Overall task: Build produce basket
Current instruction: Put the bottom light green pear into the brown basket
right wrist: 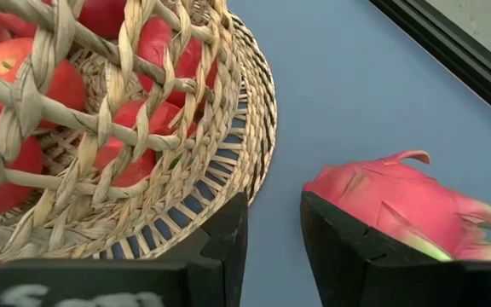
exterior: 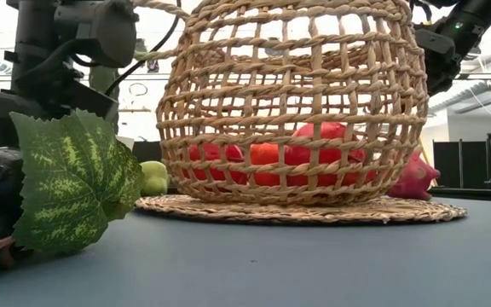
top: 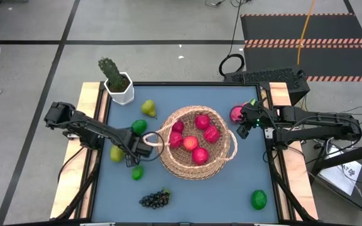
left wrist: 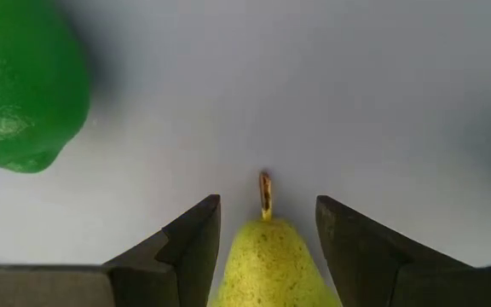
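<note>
The basket (top: 197,143) sits mid-table, holding red apples (top: 201,122). Just left of it, the left gripper (left wrist: 267,230) has its fingers apart around a pear (left wrist: 267,264), its lower half cut off. Right of the basket, the right gripper (right wrist: 273,226) is parted beside the dragon fruit (right wrist: 399,200).

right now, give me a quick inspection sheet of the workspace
surface: blue mat, wooden side rails.
job's things: basket holds red apples; pear, limes, grapes, dragon fruit outside.
clutter: potted cactus at a far corner.
end effectors: left end effector open around a pear; right end effector open between basket and dragon fruit.
cables: yellow cable on the floor.
surroundings: striped floor mat.
</note>
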`<control>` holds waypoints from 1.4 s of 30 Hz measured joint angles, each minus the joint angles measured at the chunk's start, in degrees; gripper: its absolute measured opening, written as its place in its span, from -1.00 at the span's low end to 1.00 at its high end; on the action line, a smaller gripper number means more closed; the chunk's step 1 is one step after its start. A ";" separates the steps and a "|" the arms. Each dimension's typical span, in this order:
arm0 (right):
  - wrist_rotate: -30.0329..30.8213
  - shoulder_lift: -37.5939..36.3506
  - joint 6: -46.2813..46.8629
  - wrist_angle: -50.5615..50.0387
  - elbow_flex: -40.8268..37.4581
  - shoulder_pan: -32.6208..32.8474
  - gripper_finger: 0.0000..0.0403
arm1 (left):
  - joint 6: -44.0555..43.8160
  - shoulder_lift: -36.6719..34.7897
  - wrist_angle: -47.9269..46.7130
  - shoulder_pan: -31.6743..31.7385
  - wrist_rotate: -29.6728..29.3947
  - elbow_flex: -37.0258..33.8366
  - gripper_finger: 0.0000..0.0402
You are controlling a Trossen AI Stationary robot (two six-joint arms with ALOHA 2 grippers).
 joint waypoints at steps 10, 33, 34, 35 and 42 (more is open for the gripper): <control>0.02 0.00 -0.22 0.04 0.00 0.00 -0.49 | -1.11 -0.01 0.28 -1.02 -1.16 0.00 -0.03; 0.04 0.00 -0.40 0.25 0.00 0.00 -0.49 | 1.64 -0.05 2.56 -0.87 -1.47 -3.57 -0.03; 0.04 0.00 -0.42 0.37 0.00 0.01 -0.49 | 2.15 -0.05 3.49 -0.87 -1.48 -3.93 -0.03; 0.04 0.00 -0.56 0.48 0.00 0.01 -0.49 | 2.55 -0.05 4.36 -0.87 -1.50 -4.31 -0.03; 0.04 0.00 -0.99 0.61 0.01 0.00 -0.49 | 2.83 -0.07 5.69 -0.87 -0.97 -6.90 -0.03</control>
